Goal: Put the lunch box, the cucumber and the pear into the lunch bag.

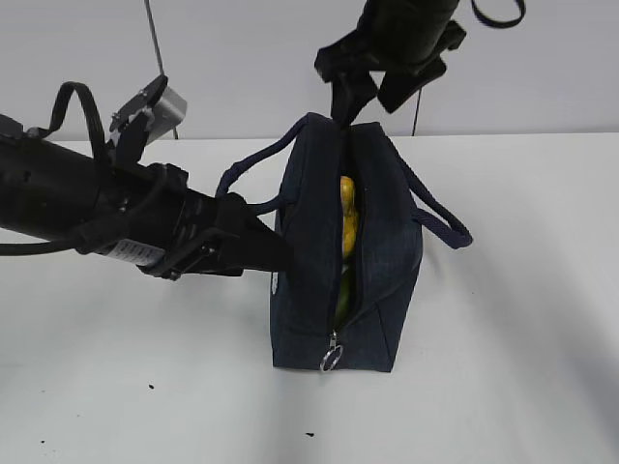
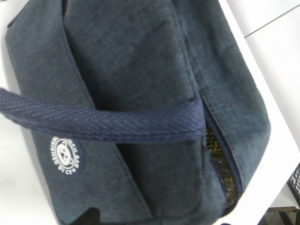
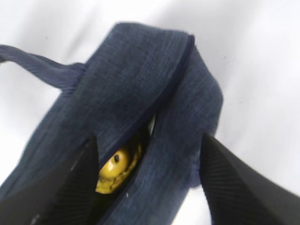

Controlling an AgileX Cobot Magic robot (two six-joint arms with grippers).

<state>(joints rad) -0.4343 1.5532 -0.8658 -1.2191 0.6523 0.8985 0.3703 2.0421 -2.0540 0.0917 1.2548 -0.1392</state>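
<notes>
The dark navy fabric lunch bag (image 1: 382, 261) stands upright on the white worktop (image 1: 522, 367), its top zipper partly open and the metal ring pull (image 1: 332, 360) hanging at the near end. Through the slit shows the yellow, brown-mottled pear (image 3: 115, 168), lying inside. The right gripper (image 3: 150, 183) hovers over the bag's far end, jaws apart either side of the fabric. The left gripper (image 1: 276, 253) sits against the bag's left side; its jaws are partly open.
</notes>
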